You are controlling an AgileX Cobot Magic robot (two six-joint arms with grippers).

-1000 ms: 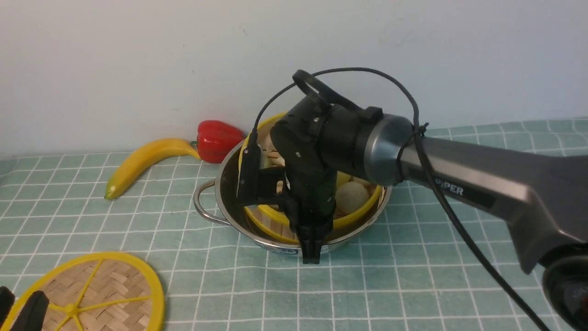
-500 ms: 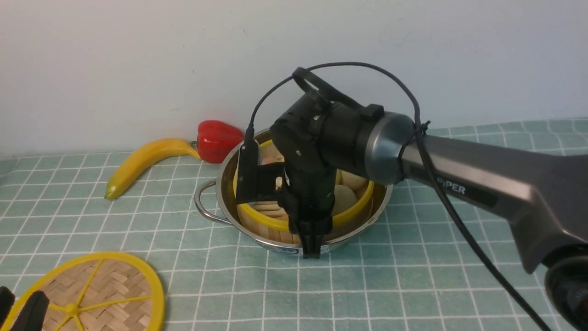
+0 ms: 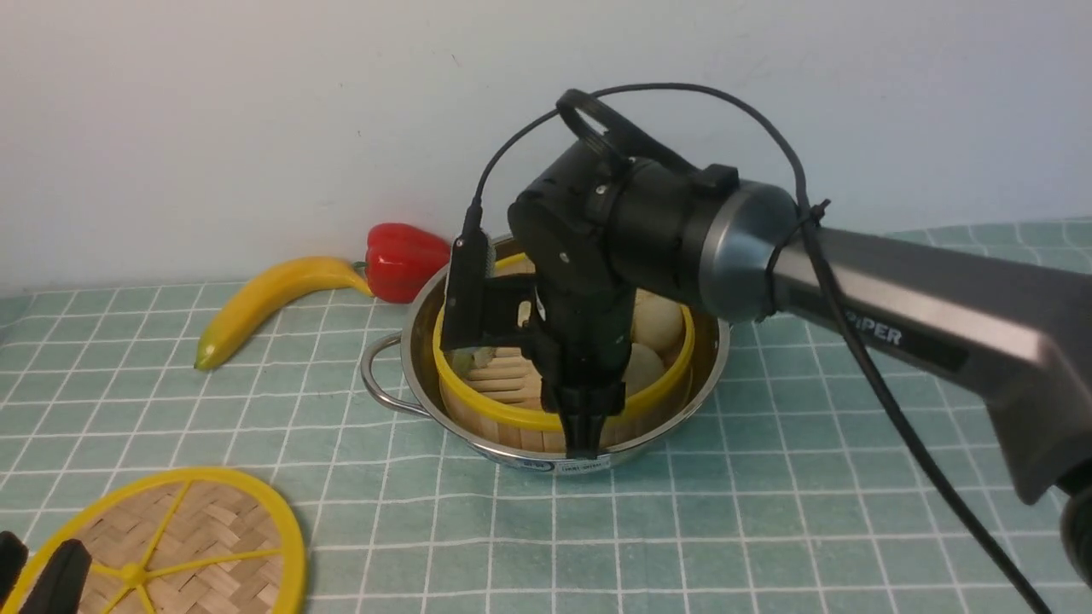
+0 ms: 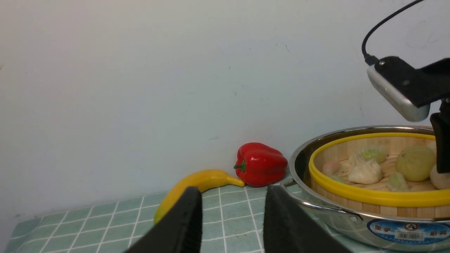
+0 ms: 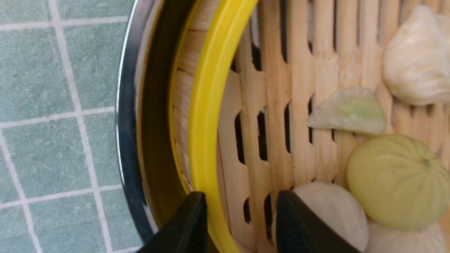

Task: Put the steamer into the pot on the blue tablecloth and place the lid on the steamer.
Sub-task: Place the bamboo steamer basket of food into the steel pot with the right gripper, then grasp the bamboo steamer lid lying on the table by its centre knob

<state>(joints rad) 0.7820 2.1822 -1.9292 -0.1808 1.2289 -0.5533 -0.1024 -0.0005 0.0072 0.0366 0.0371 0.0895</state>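
Your right claw (image 3: 587,445) points straight down over the near edge of the steamer (image 3: 512,419). Its two fingers are spread and straddle the yellow rim. One finger hangs outside, in the gap between the steamer wall and the pot (image 3: 420,341), and the other hangs inside over the slatted floor. The outer finger is just beside the rim and the inner one stands apart from it, so nothing is pinched.

The steamer sits inside the pot, below and beyond that claw, on the blue tablecloth (image 3: 725,512) covering the counter. On its floor, just past the inner finger, lie buns and dumplings (image 5: 397,179).

The lid (image 3: 196,529) lies flat on the cloth, well to that claw's left. It is just beside your left claw (image 4: 232,191), whose fingers stand narrowly parted with nothing between them. Ahead of the left claw, a banana (image 4: 197,181) and a red pepper (image 4: 260,163) lie by the wall.
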